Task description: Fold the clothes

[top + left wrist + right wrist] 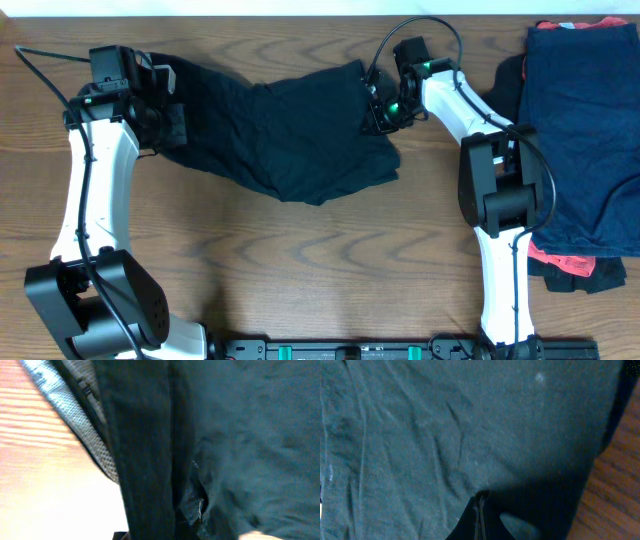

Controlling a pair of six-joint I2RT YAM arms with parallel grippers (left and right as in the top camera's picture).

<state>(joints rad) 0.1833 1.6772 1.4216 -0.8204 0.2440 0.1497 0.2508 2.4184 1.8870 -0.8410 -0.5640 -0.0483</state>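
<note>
One wooden table (300, 260) under clothes (300, 140)

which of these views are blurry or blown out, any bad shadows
Overhead: sharp, even light, but the dark fabric garment shows little detail. Left wrist: soft focus, the wooden table washed out by glare. Right wrist: garment weave fairly crisp, heavy shadow at lower right.

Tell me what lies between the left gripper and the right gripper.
The black garment spans the whole stretch, left gripper at one end, right gripper at the other; the overhead view shows it.
</note>
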